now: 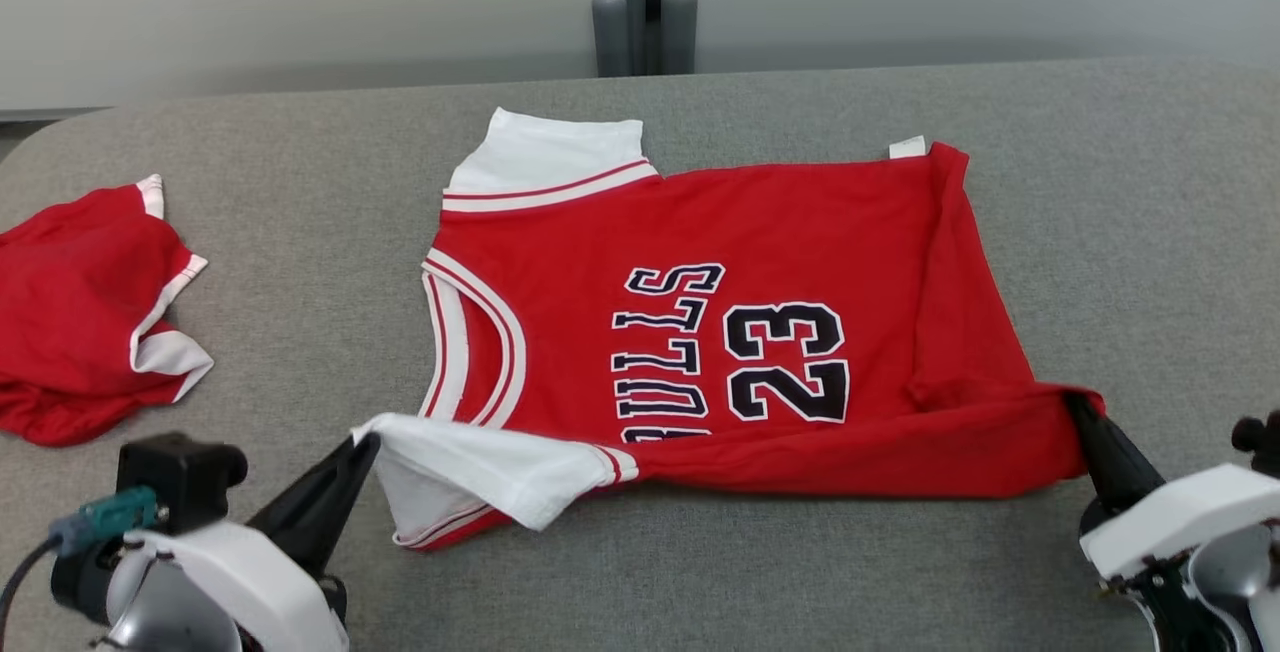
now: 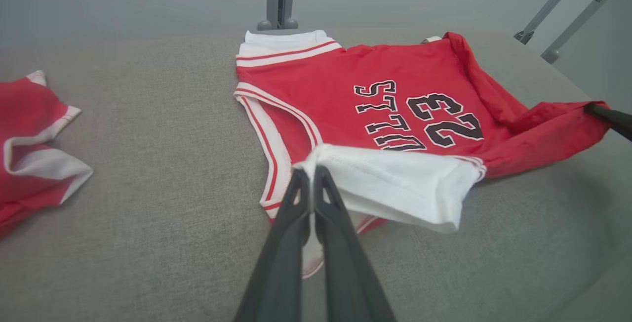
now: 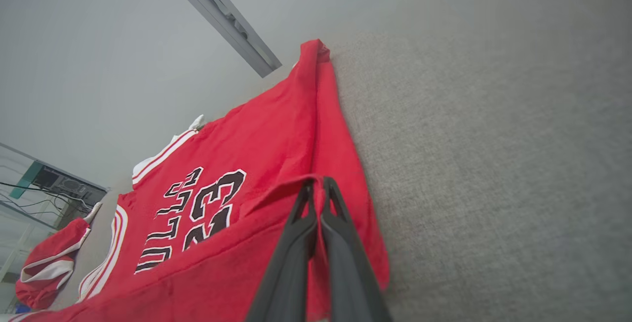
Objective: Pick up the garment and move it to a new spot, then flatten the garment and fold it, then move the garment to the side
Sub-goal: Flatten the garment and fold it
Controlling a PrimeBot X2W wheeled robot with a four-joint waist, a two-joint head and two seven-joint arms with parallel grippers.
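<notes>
Lettering (image 1: 665, 352) on jersey (image 1: 800, 232): first letter and low end of word covered by lifted near edge and white sleeve (image 1: 480, 467). Left gripper (image 1: 368, 442) pinch point partly under sleeve edge. Right gripper (image 1: 1078, 407) tips buried in red hem corner. Both wrist bodies cut by bottom edge. Second garment (image 1: 70, 312) cut by left edge, bunched, type unclear. Tag (image 1: 908, 147) print too small to read. Post (image 1: 645, 2) cut by top edge. Right wrist view: jersey near edge runs off bottom; shelf gear (image 3: 59, 183) far left blurred, unidentifiable.

Grey table (image 1: 300, 232): jersey (image 1: 760, 232), second garment (image 1: 70, 312)
</notes>
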